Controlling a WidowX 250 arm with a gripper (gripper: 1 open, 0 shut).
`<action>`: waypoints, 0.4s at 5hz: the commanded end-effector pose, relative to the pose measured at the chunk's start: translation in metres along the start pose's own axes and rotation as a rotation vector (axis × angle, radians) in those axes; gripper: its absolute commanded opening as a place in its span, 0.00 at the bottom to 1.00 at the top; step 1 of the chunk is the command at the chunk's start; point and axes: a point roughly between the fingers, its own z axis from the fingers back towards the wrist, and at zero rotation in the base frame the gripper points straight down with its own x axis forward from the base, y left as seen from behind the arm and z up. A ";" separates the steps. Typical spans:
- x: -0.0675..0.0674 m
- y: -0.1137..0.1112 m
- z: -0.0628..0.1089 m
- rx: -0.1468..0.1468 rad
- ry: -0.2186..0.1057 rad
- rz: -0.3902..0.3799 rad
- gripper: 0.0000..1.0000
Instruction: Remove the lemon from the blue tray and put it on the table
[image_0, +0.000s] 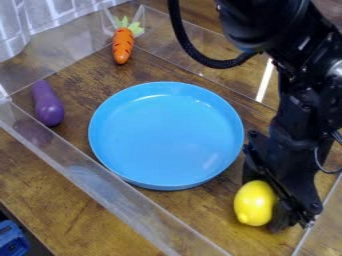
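One wood counter (54, 165), walled by clear plastic, with little free room at its near right edge. One empty blue tray (167, 133) at centre. One black tool (271, 200), nearly closed, clasping one lemon (253, 204) on the counter beside the tray's rim. One eggplant (48, 103), one carrot (123, 42).

Clear plastic walls (67, 165) fence the scene; a pale grey tiled wall (34, 25) stands behind, softly lit.
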 end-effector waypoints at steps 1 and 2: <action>0.011 0.003 0.029 0.004 -0.089 0.031 0.00; 0.011 0.002 0.032 0.002 -0.093 0.044 0.00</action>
